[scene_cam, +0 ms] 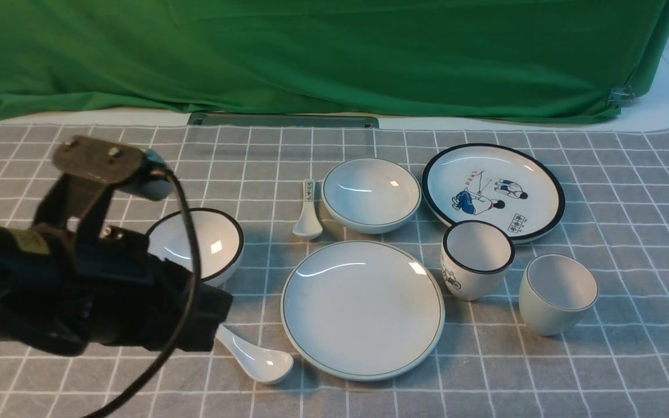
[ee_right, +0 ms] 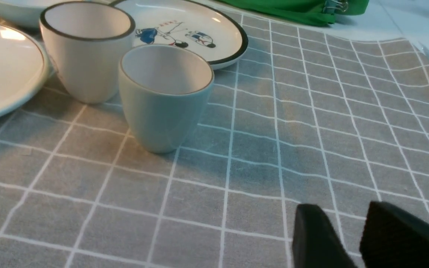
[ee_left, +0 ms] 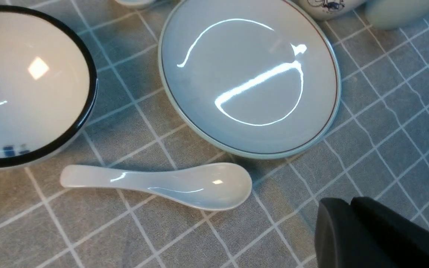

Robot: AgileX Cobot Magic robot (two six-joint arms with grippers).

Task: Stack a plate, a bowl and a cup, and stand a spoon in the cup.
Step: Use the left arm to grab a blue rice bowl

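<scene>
The plate (scene_cam: 362, 310) lies on the checked cloth at the front middle. The bowl (scene_cam: 371, 194) stands behind it. The cup (scene_cam: 558, 293) stands upright to the plate's right. The spoon (scene_cam: 259, 360) lies flat left of the plate, its handle end hidden under my left arm. My left gripper (scene_cam: 218, 316) hangs above the spoon's handle. In the left wrist view it (ee_left: 350, 203) is shut and empty, apart from the spoon (ee_left: 169, 184) and the plate (ee_left: 250, 78). My right gripper (ee_right: 339, 214) is open and empty, low over bare cloth, short of the cup (ee_right: 164, 96).
A black-rimmed bowl (scene_cam: 207, 241) sits behind my left arm. A small patterned spoon (scene_cam: 308, 212) lies left of the plain bowl. A cartoon plate (scene_cam: 492, 191) and a bicycle cup (scene_cam: 476, 258) stand close to the plain cup. A green cloth (scene_cam: 334, 52) hangs at the back.
</scene>
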